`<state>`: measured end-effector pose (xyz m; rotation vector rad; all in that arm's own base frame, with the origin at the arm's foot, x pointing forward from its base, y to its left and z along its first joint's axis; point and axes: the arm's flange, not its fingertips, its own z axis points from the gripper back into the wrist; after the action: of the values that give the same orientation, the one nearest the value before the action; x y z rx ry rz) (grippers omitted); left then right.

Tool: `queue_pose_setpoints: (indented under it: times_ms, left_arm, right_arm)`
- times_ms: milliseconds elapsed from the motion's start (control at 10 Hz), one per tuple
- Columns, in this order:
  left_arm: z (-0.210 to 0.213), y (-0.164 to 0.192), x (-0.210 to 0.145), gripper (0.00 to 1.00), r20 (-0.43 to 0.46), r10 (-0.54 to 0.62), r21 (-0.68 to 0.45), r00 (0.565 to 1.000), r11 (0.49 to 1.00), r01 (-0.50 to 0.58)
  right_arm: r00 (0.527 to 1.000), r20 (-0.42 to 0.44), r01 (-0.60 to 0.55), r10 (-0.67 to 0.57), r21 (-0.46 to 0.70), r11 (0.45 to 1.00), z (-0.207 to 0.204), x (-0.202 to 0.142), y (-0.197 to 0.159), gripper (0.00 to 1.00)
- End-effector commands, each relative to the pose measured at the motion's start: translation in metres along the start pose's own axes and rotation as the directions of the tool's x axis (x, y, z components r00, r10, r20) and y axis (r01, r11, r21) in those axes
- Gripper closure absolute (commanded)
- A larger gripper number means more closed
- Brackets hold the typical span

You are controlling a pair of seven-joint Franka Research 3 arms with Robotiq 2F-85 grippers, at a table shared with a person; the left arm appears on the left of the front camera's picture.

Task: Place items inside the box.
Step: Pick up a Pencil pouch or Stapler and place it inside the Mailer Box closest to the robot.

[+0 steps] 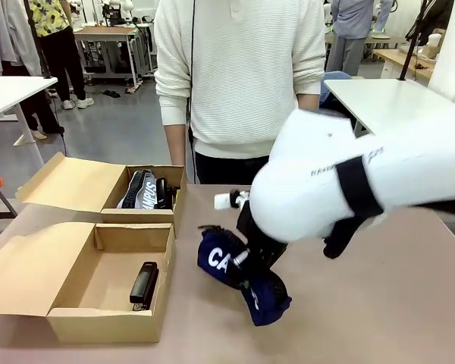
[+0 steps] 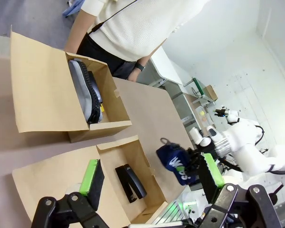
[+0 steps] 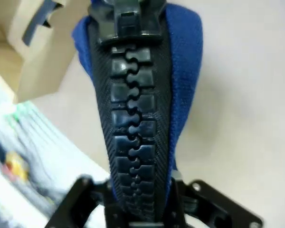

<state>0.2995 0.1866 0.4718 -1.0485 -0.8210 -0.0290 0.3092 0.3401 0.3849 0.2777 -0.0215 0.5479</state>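
From the front, the right arm (image 1: 379,182) comes in from the right of the frame and covers much of the middle. Under it, the right gripper (image 1: 252,256) is clamped on a navy pencil case (image 1: 267,297) at low centre, over the tan table (image 1: 379,303). White letters "CA" show on the case's upper left end. I can't tell whether the case touches the table.

Two open cardboard boxes sit to its left. The near box (image 1: 106,326), at lower left, has a black stapler (image 1: 144,284) lying on its floor. The far box (image 1: 136,214), behind it, holds a grey pencil case (image 1: 139,189) printed "CAMPUS", with something black beside it that I can't make out. A person (image 1: 243,76) in a white sweater stands at top centre.

From the left wrist, the left gripper (image 2: 149,164) has its jaws spread wide with nothing between them, and its green pads sit at bottom left and bottom right. Beyond them are the near box with its stapler at lower centre and the far box with the grey case at upper left. The navy case is right of centre, just beside the near box's rim.

From the right wrist, the navy case runs up the middle of the frame with its chunky black zipper facing the camera. It is pinched from both sides at the bottom edge. A cardboard corner shows at upper left, and the lower left is too blurred to read.
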Motion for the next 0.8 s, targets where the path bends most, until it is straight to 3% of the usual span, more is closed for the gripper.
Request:
queue_pose_setpoints:
  times_ms: [0, 100, 200, 300, 400, 500, 600, 700]
  left_arm:
    - [0.0, -0.001, -0.001, 0.0, 0.018, -0.017, -0.017, 1.0, 1.0, 0.018]
    - [0.0, -0.001, -0.001, 0.0, 0.018, -0.017, -0.017, 1.0, 1.0, 0.018]
    - [0.0, -0.001, -0.001, 0.0, 0.018, -0.017, -0.017, 1.0, 1.0, 0.018]
    - [0.0, -0.001, -0.001, 0.0, 0.018, -0.017, -0.017, 1.0, 1.0, 0.018]
    - [0.0, -0.001, -0.001, 0.0, 0.018, -0.017, -0.017, 1.0, 1.0, 0.018]
    - [0.0, -0.001, -0.001, 0.0, 0.018, -0.017, -0.017, 1.0, 1.0, 0.018]
    - [0.0, -0.001, -0.001, 0.0, 0.018, -0.017, -0.017, 1.0, 1.0, 0.018]
    - [0.0, -0.001, -0.001, 0.0, 0.018, -0.017, -0.017, 1.0, 1.0, 0.018]
  right_arm:
    - [0.947, -0.01, 0.321, -0.322, -0.012, 0.947, 0.048, -0.006, 0.036, 1.0]
    - [0.92, 0.014, 0.391, -0.391, -0.011, 0.92, 0.049, -0.015, 0.04, 1.0]
    - [0.932, 0.043, 0.361, -0.36, -0.033, 0.932, 0.047, -0.027, 0.026, 1.0]
    - [0.959, 0.003, 0.283, -0.283, -0.006, 0.959, 0.046, -0.012, 0.029, 1.0]
    - [0.959, 0.003, 0.283, -0.283, -0.006, 0.959, 0.046, -0.012, 0.029, 1.0]
    - [0.936, 0.02, 0.351, -0.351, -0.013, 0.936, 0.055, -0.022, 0.036, 0.93]
    - [0.952, 0.058, 0.302, -0.3, -0.022, 0.953, 0.049, -0.019, 0.05, 0.93]
    - [0.95, 0.132, 0.293, -0.284, -0.057, 0.954, 0.046, 0.005, 0.082, 0.93]
